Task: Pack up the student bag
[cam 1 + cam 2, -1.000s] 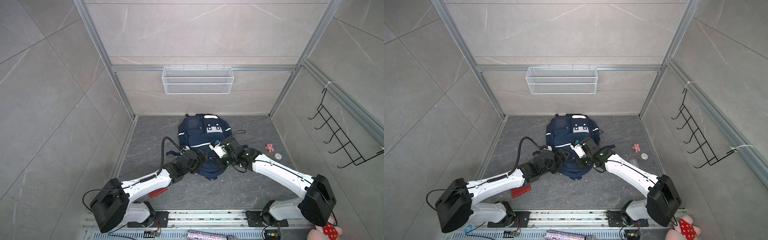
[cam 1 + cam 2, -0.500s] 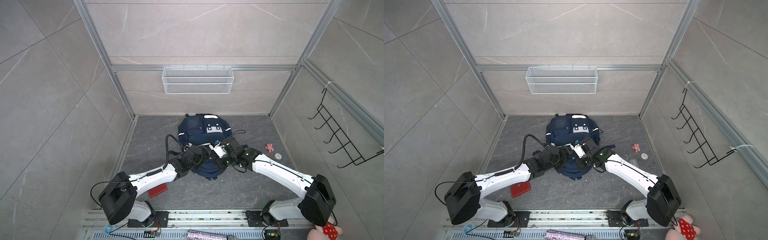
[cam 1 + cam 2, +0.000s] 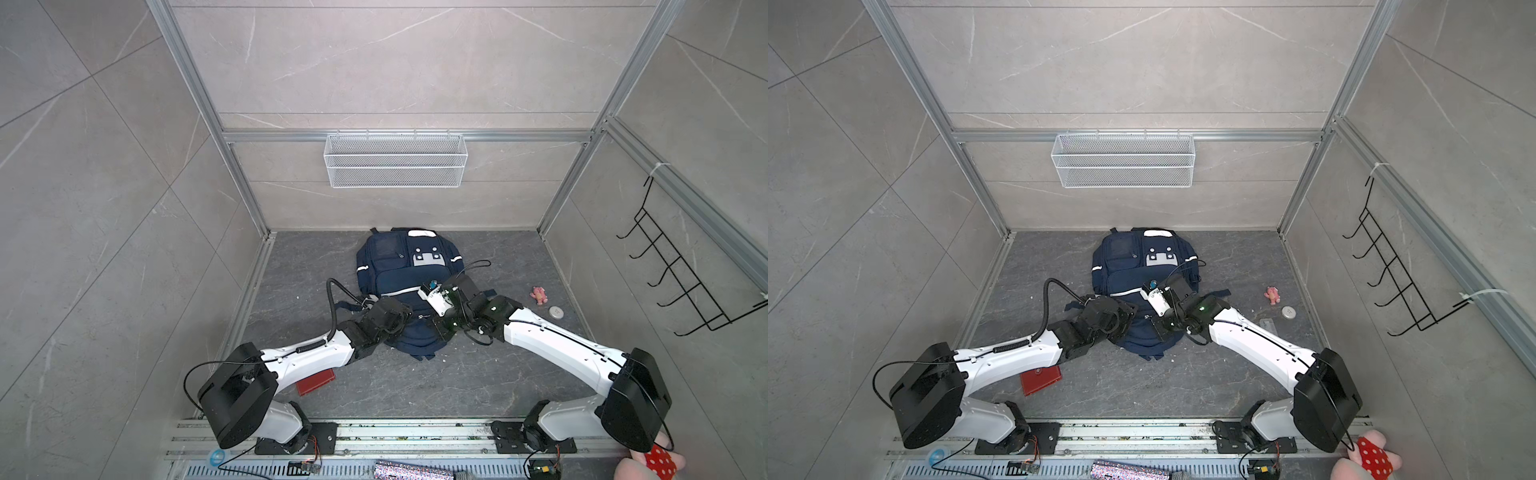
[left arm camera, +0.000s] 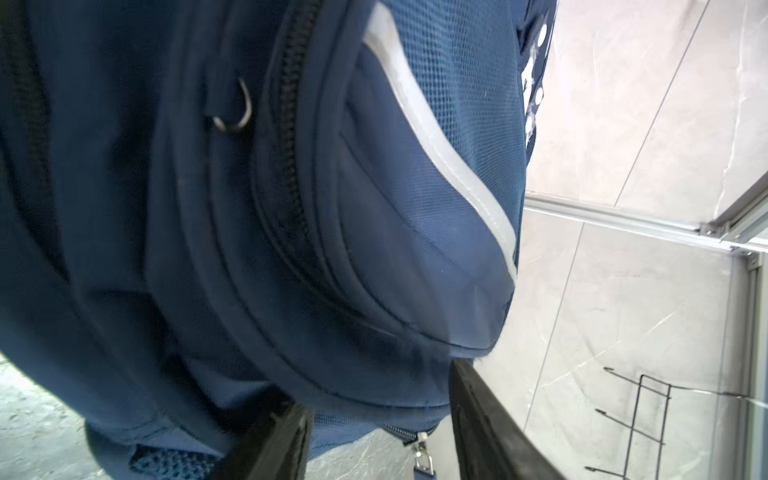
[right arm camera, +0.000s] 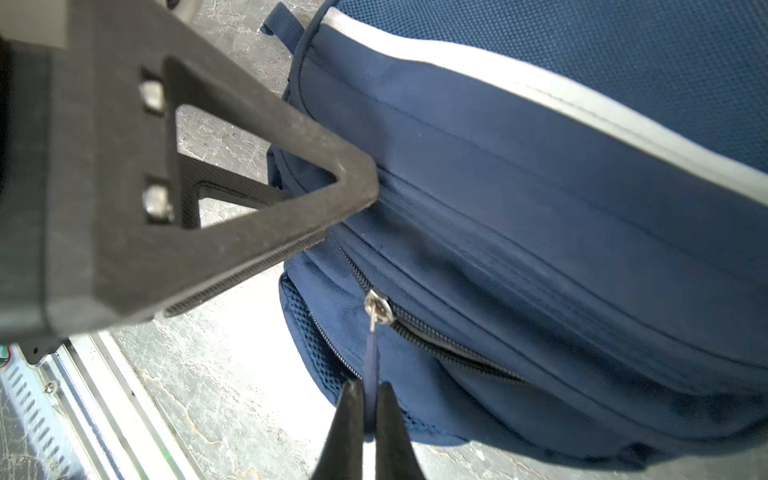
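Walls [image 3: 104, 208]: pale grey marbled tile on three sides, framed in aluminium.
Bench [image 3: 415, 386]: dark grey stone-look surface; both arm bases sit on rails at its near edge.
Left arm [image 3: 307, 357]: white, reaching in from the near left to the bag's near left side.
Right arm [image 3: 557, 345]: white, reaching in from the near right to the bag's near right side.
Student bag [image 3: 399, 266]: navy, in both top views [image 3: 1125, 274] at the back centre of the bench. Its front faces up, the grey-white patches lie toward the back wall, and its near end sits between the two wrists.
Wire basket [image 3: 395, 166]: white mesh, hung on the back wall above the bag.
Hook rack [image 3: 681, 282]: black wire, on the right wall.
Left end effector [image 4: 378, 390]: fingers stand partly apart, one on each side of the bag's seamed edge. Whether they pinch the fabric cannot be told.
Right end effector [image 5: 369, 388]: fingers pressed together on the zip pull tab.
Red flat item [image 3: 316, 381]: on the bench, partly under the left arm.
Pink toy [image 3: 539, 295]: on the bench, right of the bag and well apart from it.
White disc [image 3: 556, 312]: just beside the pink toy, on its near side.
Zip pull tab [image 5: 371, 357]: blue strip running taut from the metal slider [image 5: 377, 305] to the right fingers.
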Robot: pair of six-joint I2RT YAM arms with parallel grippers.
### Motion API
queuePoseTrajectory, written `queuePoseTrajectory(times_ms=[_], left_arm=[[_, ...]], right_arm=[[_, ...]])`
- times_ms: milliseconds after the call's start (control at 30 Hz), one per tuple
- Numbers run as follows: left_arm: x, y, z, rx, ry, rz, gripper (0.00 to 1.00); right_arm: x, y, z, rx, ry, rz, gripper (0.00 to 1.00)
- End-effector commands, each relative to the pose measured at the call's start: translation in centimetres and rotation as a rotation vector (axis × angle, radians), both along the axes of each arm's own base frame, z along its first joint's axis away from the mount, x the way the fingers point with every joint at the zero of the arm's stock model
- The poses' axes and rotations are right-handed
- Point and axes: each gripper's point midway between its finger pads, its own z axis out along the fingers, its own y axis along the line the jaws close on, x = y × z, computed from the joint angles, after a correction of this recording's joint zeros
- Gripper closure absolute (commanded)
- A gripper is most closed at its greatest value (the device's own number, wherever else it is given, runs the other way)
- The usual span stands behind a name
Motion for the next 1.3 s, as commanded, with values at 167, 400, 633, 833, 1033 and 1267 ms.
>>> queuePoseTrajectory(times_ms=[167,400,633,833,1033,1267], left_arm=[[0.4,0.6,-0.6,-0.046,0.006,0.078,0.68],[0.0,2.8,-0.6,-0.018,-0.016,0.123,1.0],[-0.6,6.3,-1.1,0.034,-0.03,0.157,1.0],[-1.1,9.6,-0.7,0.115,-0.049,0.166,1.0],[-0.3,14.5,0.6,0.151,-0.066,0.194,1.0],[1.6,18.2,2.3,0.183,-0.07,0.164,1.0]], right_arm=[[0.1,0.9,1.8,0.049,-0.043,0.011,1.0],[-0.6,-0.1,1.5,0.043,-0.044,-0.001,1.0],[0.1,-3.0,-0.2,-0.104,-0.049,-0.1,1.0],[1.8,-5.5,-0.3,-0.19,-0.077,-0.195,1.0],[3.6,-9.8,-0.7,-0.256,-0.059,-0.353,1.0],[5.4,-10.8,0.5,-0.211,-0.105,-0.377,1.0]])
